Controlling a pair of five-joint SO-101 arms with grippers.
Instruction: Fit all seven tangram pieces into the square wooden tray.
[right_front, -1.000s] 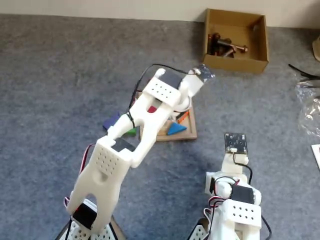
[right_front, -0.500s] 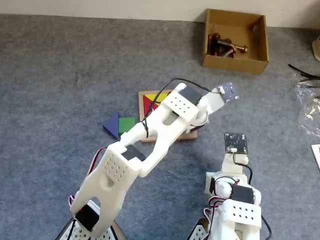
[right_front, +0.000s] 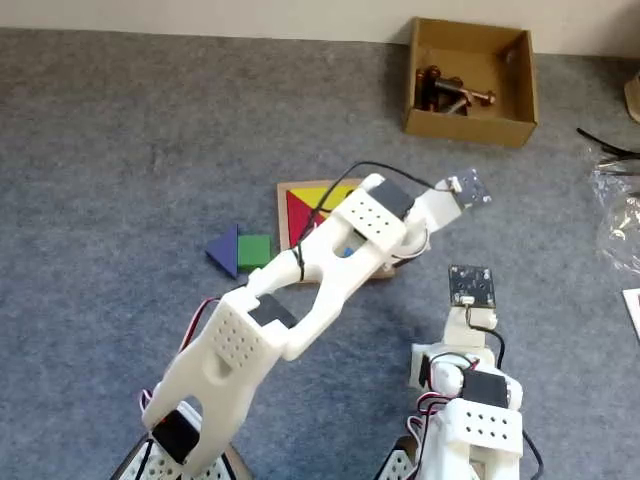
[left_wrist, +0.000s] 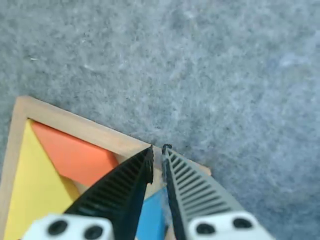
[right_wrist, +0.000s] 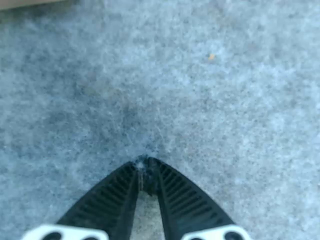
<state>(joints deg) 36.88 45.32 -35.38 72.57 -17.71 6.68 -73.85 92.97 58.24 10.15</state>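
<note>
While my arm (right_front: 300, 270) hid most of the tray (right_front: 282, 212), my left claw (left_wrist: 157, 148) hung almost shut, gripping nothing

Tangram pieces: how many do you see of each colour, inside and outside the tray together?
dark blue piece: 1
green piece: 1
red piece: 1
yellow piece: 1
orange piece: 1
light blue piece: 1
Total: 6 visible; the left arm covers part of the tray.
</note>
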